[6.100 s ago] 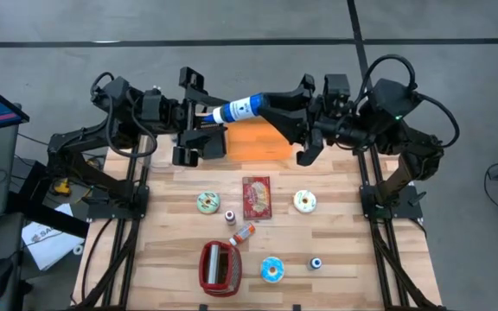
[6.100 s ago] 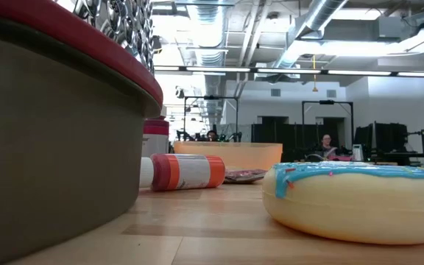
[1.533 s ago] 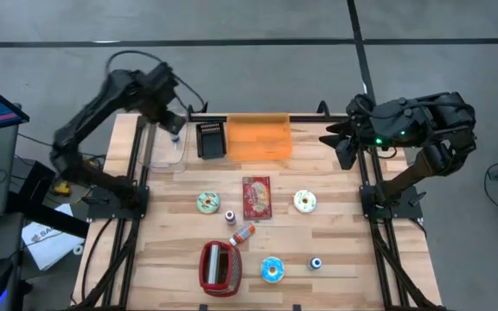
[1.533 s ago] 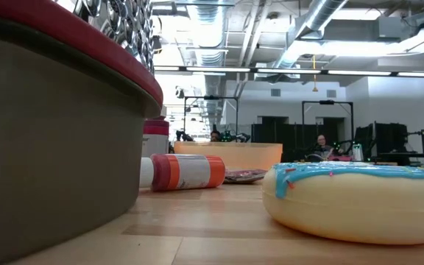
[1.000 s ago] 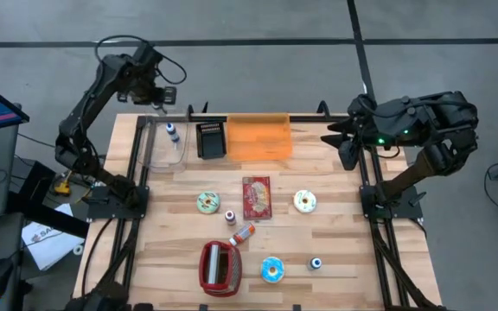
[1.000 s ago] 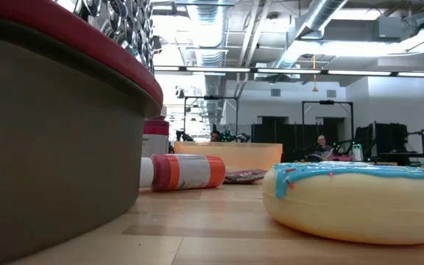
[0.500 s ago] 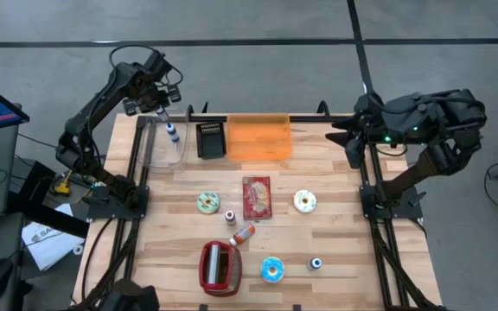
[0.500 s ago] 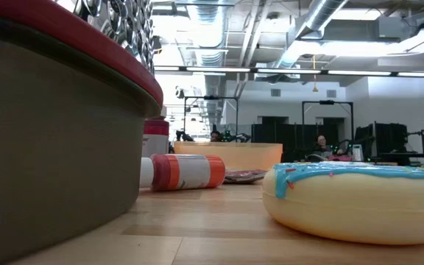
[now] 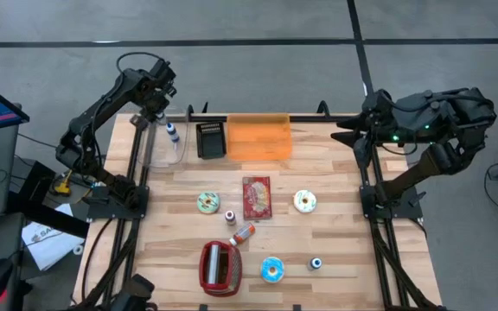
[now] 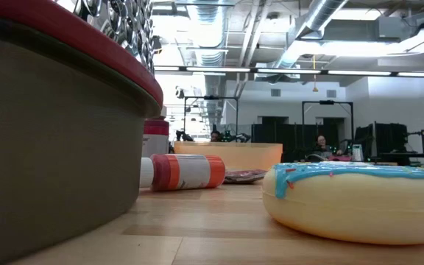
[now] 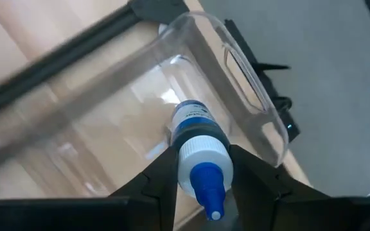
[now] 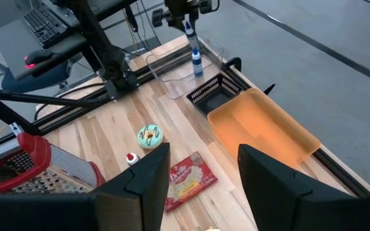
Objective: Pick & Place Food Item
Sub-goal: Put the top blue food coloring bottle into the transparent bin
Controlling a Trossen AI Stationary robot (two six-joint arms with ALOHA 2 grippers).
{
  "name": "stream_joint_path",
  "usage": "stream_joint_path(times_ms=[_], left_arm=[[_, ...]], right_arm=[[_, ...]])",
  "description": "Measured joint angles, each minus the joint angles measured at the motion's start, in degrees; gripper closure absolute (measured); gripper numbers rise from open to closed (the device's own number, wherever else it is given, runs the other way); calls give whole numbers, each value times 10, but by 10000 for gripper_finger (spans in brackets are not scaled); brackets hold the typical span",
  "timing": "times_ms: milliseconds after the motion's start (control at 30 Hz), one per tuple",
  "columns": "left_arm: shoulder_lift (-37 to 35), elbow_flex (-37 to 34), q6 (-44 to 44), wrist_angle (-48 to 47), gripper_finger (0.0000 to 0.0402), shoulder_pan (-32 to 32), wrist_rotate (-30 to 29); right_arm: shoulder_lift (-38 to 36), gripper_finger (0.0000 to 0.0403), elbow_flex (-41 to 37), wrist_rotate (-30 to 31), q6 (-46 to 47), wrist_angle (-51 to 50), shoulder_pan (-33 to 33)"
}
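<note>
A white bottle (image 11: 191, 119) with a blue label and blue nozzle is held upright at the clear bin (image 9: 158, 149) at the table's far left corner. My left gripper (image 11: 201, 163) is above it, pointing down and shut on its top; the right wrist view shows the same gripper (image 12: 188, 18) over the bottle (image 12: 196, 61). My right gripper (image 12: 203, 154) waits open and high off the table's far right edge, with nothing between its fingers. Whether the bottle's base stands on the bin floor cannot be told. My left gripper pinches the bottle's white cap (image 11: 201, 151), just under the blue nozzle, between its two fingers (image 11: 162, 176). The fingers come from above, pointing steeply down along the bottle. The bottle is upright below them, at the clear bin.
Beside the clear bin stand a black basket (image 9: 211, 140) and an orange bin (image 9: 259, 138). Mid-table lie a green donut (image 9: 207, 202), a red packet (image 9: 256, 197) and a yellow donut (image 9: 304, 201). Nearer are a white-capped orange bottle (image 9: 245, 233), a red grater (image 9: 220, 263) and a blue donut (image 9: 272, 269).
My left gripper has come down toward the clear bin and rolled about its own axis, having closed on the bottle. The bottle has moved with it and is now upright at the bin.
</note>
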Motion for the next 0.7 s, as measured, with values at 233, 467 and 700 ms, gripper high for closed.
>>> stream_joint_path(times_ms=[233, 467, 700], left_arm=[[0, -29, -138, 23, 291, -7, -17], [0, -62, -201, 52, 291, -1, -28], [0, -104, -230, 72, 291, 0, -21]], right_arm=[[-4, 228, 0, 0, 8, 0, 0], [-6, 228, 0, 0, 24, 0, 0], [-5, 228, 0, 0, 32, 8, 0]])
